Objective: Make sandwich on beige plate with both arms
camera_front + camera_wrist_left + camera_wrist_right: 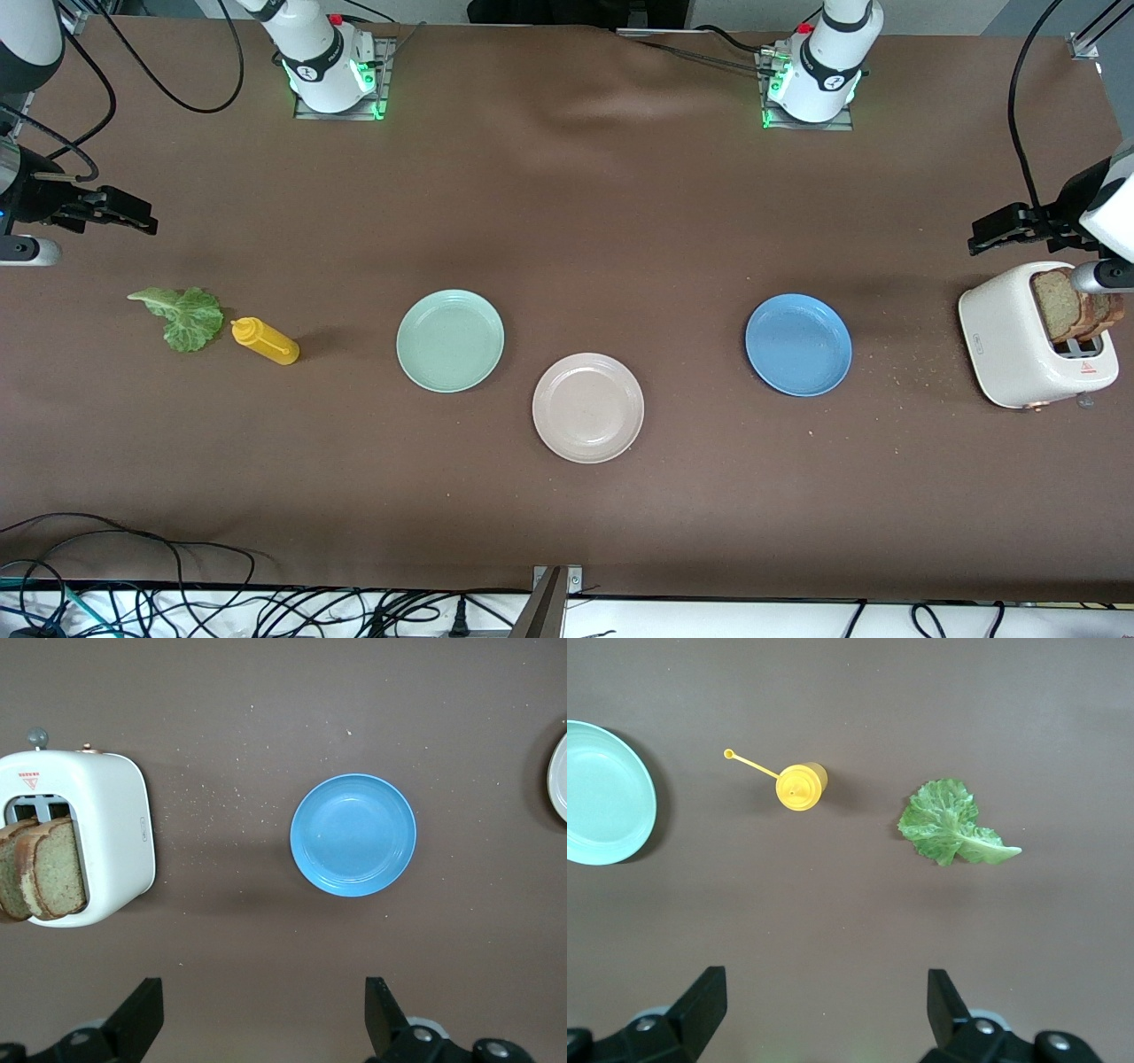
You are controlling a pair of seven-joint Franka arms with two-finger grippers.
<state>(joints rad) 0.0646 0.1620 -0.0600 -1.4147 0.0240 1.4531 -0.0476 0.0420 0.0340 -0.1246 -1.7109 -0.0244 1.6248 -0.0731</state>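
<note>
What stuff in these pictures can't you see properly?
- Bread slices: their lower parts are hidden inside the toaster in the front and left wrist views.
- Beige plate: cut off by the left wrist view's edge.
- Mint-green plate: cut off by the right wrist view's edge.
- Toaster label: too small to read.
- Both arms: mostly outside the front view.

Front view high, faces robots; wrist views look straight down at table (567, 221).
</note>
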